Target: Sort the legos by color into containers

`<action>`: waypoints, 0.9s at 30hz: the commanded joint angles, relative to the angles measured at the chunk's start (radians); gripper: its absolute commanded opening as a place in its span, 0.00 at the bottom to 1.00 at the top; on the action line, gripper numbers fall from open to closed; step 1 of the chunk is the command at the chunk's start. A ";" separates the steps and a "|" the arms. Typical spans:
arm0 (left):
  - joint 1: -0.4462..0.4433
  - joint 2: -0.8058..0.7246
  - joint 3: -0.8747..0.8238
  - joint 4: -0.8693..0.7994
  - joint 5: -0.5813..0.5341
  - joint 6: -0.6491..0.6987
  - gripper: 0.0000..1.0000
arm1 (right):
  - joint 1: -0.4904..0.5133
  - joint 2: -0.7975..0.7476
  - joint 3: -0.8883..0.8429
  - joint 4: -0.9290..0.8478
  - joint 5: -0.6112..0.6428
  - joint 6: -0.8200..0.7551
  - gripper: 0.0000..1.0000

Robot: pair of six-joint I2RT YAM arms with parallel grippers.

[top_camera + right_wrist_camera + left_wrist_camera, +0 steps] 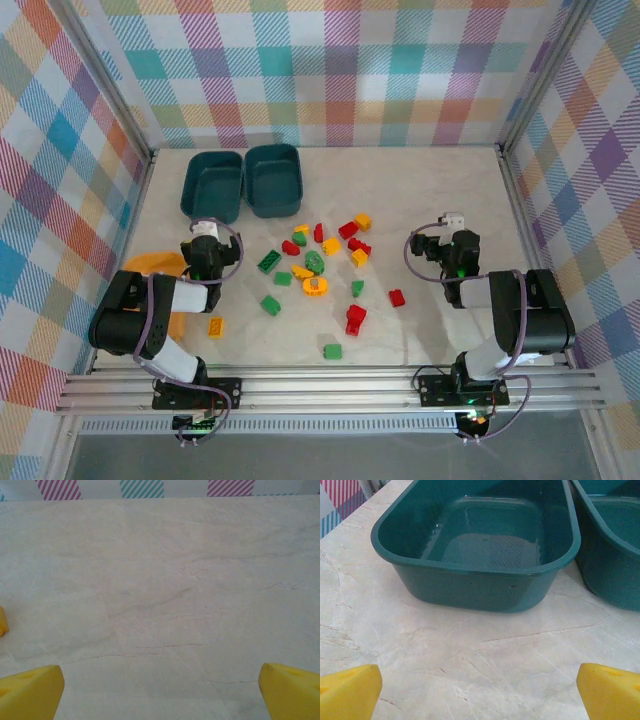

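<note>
Legos lie loose mid table, red, green and yellow mixed, between the two arms; one yellow lego sits apart by the left arm; teal tubs side by side at far left; orange tub near left, partly under left arm; left gripper jaws wide, holding nothing, facing left teal tub, near it; right gripper jaws wide, holding nothing, over bare table right of the pile

Pastel plaid walls surround a pale marbled table; aluminium rails edge its near side.
</note>
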 commanded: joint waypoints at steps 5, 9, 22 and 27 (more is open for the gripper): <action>0.009 -0.001 0.012 0.007 0.016 -0.014 1.00 | -0.004 -0.013 0.011 0.010 -0.003 -0.002 1.00; 0.010 -0.003 0.013 0.007 0.015 -0.014 1.00 | -0.005 -0.012 0.012 0.007 -0.006 -0.002 1.00; 0.009 -0.001 0.012 0.008 0.016 -0.013 1.00 | -0.032 -0.011 0.032 -0.030 -0.067 0.007 1.00; 0.010 -0.002 0.013 0.007 0.016 -0.014 1.00 | -0.032 -0.011 0.030 -0.029 -0.069 0.007 1.00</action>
